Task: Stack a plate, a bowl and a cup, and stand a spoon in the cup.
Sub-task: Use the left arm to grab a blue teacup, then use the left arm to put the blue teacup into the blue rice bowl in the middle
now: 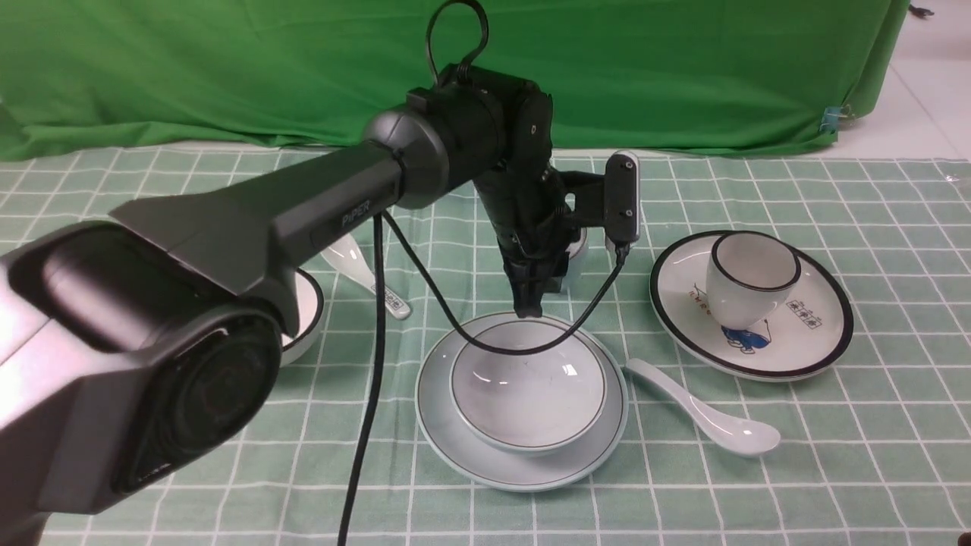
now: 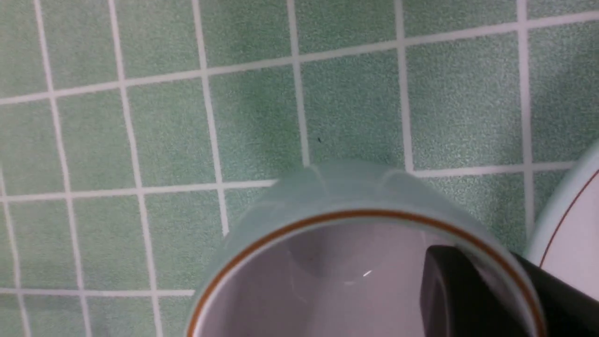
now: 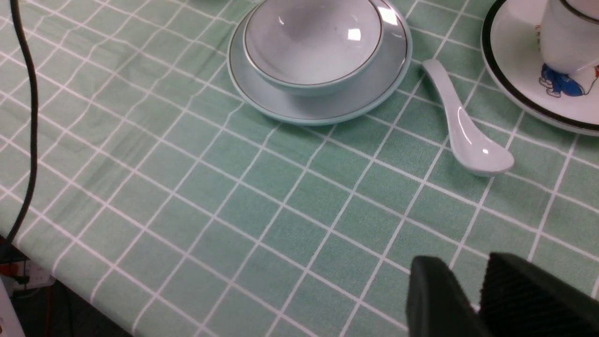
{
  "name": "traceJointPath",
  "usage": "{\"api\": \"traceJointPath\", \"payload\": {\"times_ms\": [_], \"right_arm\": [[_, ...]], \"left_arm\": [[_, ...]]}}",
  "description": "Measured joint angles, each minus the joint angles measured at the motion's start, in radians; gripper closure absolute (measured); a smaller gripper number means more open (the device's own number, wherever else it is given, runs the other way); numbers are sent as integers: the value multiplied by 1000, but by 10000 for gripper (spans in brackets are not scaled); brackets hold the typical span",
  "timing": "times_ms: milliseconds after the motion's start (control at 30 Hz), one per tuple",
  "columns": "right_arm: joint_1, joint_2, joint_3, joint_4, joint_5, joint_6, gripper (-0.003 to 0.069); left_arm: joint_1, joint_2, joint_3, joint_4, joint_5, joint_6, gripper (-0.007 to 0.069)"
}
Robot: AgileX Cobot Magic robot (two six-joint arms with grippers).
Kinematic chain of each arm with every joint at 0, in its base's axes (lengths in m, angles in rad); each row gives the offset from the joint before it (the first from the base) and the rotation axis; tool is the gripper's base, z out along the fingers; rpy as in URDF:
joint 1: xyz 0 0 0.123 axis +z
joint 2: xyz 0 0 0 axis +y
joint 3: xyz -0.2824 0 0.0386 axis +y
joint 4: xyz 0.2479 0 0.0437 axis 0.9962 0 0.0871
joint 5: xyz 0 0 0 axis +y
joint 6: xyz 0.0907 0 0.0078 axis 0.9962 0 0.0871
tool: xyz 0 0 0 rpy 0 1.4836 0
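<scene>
From the front, we see the bowl (image 1: 529, 394) seated in the plate (image 1: 432, 413) at the middle of the cloth (image 1: 834, 455). The plain spoon (image 1: 705, 415) lies just beside them on the right. The left gripper (image 1: 529, 303) points down right behind the bowl and hides what it holds.

The left wrist view settles that. The cup (image 2: 346, 196) is upright over the cloth, and the gripper pinches its wall — one finger inside, the other outside. Whether the cup rests on the cloth or hangs clear of it we cannot tell.

In the right wrist view the right gripper (image 3: 482, 306) hangs well above bare cloth, well apart from the spoon, with nothing in it. Its fingers are partly spread.

We judge the lift to be the risky part. A pinch on one glazed wall may let the cup swing or slip, and the bowl's rim is near enough to clip. The slack cable (image 1: 485, 345) hanging across the bowl could also drag — or snag.
</scene>
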Motion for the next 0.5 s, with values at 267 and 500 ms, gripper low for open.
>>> {"api": "traceJointPath", "payload": {"times_ms": [267,500], "right_arm": [[0,0,0,-14,-3,-19,463],[0,0,0,-19,-7,-44,463]], "left_arm": [[-36,-218,31,18,229,-324,594],[-99,-363,280,-36,254,-384,594]]}}
